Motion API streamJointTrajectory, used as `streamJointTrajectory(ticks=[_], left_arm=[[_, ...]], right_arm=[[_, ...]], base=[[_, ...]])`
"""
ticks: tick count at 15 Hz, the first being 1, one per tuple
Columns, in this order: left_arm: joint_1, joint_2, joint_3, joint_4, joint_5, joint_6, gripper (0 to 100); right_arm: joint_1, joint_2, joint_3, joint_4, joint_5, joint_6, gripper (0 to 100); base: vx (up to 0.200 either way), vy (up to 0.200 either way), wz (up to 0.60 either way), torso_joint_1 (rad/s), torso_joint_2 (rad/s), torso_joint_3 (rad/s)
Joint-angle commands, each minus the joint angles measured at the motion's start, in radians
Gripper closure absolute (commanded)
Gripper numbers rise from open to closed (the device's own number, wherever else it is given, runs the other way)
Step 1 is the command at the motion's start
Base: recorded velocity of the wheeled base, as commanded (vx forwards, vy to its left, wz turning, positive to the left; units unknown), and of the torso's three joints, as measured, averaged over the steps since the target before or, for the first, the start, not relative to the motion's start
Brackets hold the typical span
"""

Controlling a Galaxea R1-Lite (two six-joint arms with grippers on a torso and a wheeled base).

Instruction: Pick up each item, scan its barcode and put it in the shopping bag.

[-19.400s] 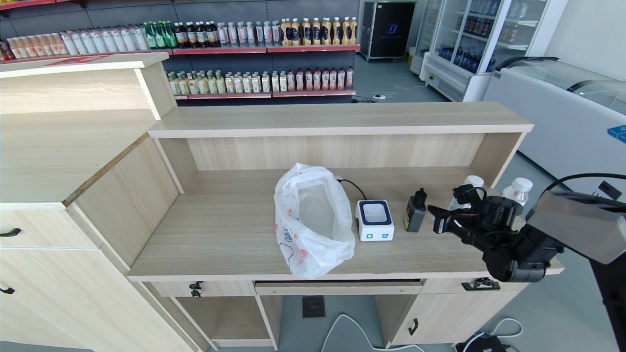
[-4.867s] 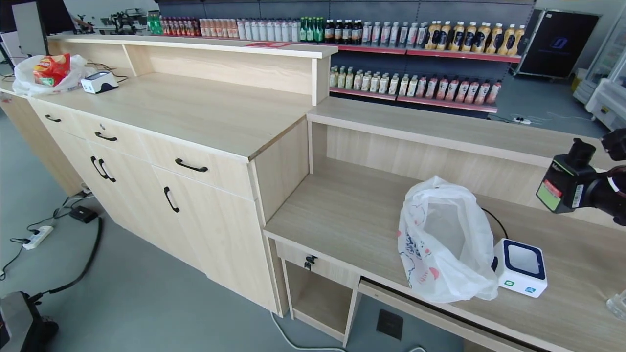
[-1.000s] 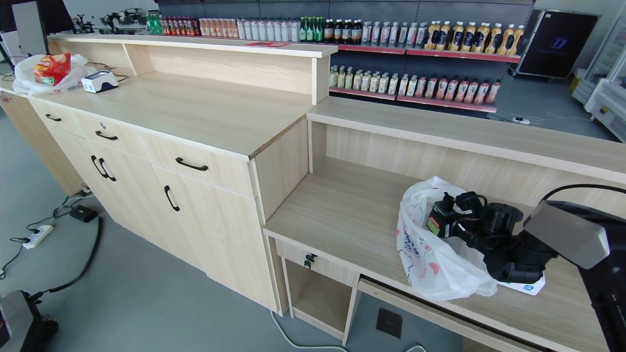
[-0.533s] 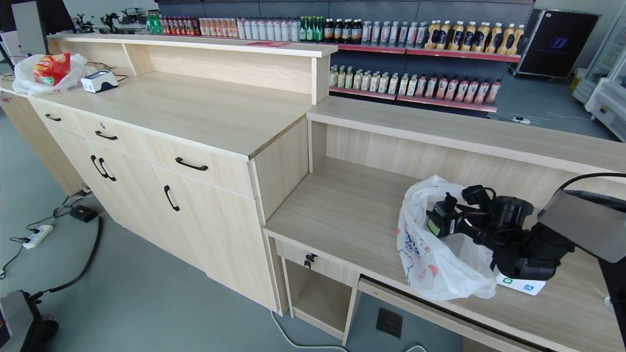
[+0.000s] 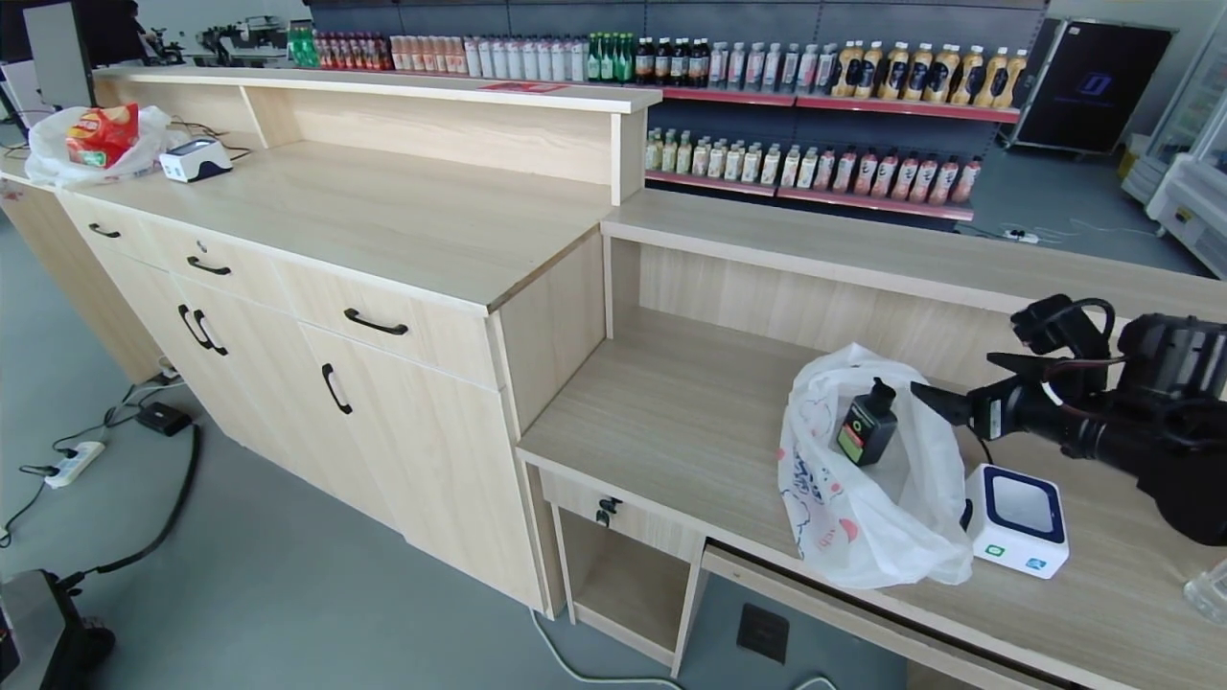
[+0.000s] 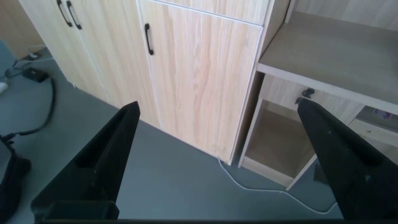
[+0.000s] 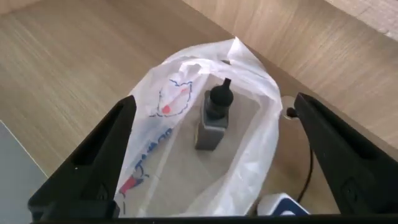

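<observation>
Small shop, checkout area.
Red-edged wall shelves (image 5: 834, 107) carried rows of bottled drinks (image 5: 920, 77), and a chiller cabinet (image 5: 1198, 125) stood at far right. The light-wood cashier counter (image 5: 690, 412) had a barcode scanner (image 5: 1018, 517) just beside a plastic shopping bag (image 5: 863, 537). A second scanner (image 5: 195, 159) and a bag of snacks (image 5: 91, 144) sat on the far counter end.

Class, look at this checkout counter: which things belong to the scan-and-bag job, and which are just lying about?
Job in hand:
black bottle, inside the shopping bag
scanner beside the bag
right gripper, open

Lying about:
bag of snacks on the far counter
drinks shelves
power strip on the floor
</observation>
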Motion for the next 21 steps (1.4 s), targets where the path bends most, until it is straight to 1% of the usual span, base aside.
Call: streamJointTrajectory(ticks=[1,4,5,7,8,9,10,12,14,15,17,21], left_arm=[[0.000,0.000,0.000,0.000,0.001,-0.001,0],[0.000,0.000,0.000,0.000,0.001,-0.001,0],[0.000,0.000,0.000,0.000,0.001,-0.001,0],[0.000,0.000,0.000,0.000,0.001,-0.001,0],[0.000,0.000,0.000,0.000,0.001,-0.001,0],[0.000,0.000,0.000,0.000,0.001,-0.001,0],[0.000,0.000,0.000,0.000,0.001,-0.001,0],[0.000,0.000,0.000,0.000,0.001,-0.001,0],[0.000,0.000,0.000,0.000,0.001,-0.001,0],[0.000,0.000,0.000,0.000,0.001,-0.001,0],[0.000,0.000,0.000,0.000,0.001,-0.001,0],[0.000,0.000,0.000,0.000,0.001,-0.001,0]], right_arm=[[-0.171,-0.326,0.116,0.163,-0.017,-0.192,0],[-0.255,-0.372,0.090,0.174,-0.025,-0.143,0],[-0.286,-0.370,0.091,0.203,-0.034,-0.135,0],[-0.307,-0.353,0.090,0.277,-0.128,-0.114,0],[-0.309,-0.323,0.090,0.282,-0.163,-0.074,0],[-0.311,-0.303,0.091,0.282,-0.163,-0.052,0],[-0.318,-0.224,0.095,0.285,-0.162,-0.019,0],[-0.318,-0.103,0.088,0.271,-0.140,-0.020,0],[-0.318,-0.019,0.065,0.225,-0.108,-0.020,0],[-0.318,0.029,0.053,0.162,-0.070,-0.020,0],[-0.320,0.073,0.039,0.065,-0.023,-0.016,0],[-0.323,0.082,-0.004,0.045,-0.022,-0.016,0]], base=[[0.000,0.000,-0.60,0.002,0.01,0.002],[0.000,0.000,-0.60,0.002,0.01,0.009],[0.000,0.000,-0.60,0.002,0.00,0.007],[0.000,0.000,-0.60,-0.005,0.00,0.005],[0.000,0.000,-0.60,-0.061,0.15,0.105],[0.000,0.000,0.00,-0.134,0.30,0.188],[0.000,0.000,0.00,-0.144,0.32,0.178],[0.000,0.000,0.00,-0.146,0.34,0.181],[0.000,0.000,0.00,-0.146,0.36,0.202],[0.000,0.000,0.00,-0.144,0.35,0.198],[0.000,0.000,0.00,-0.119,0.27,0.144],[0.000,0.000,0.00,-0.011,0.03,0.018]])
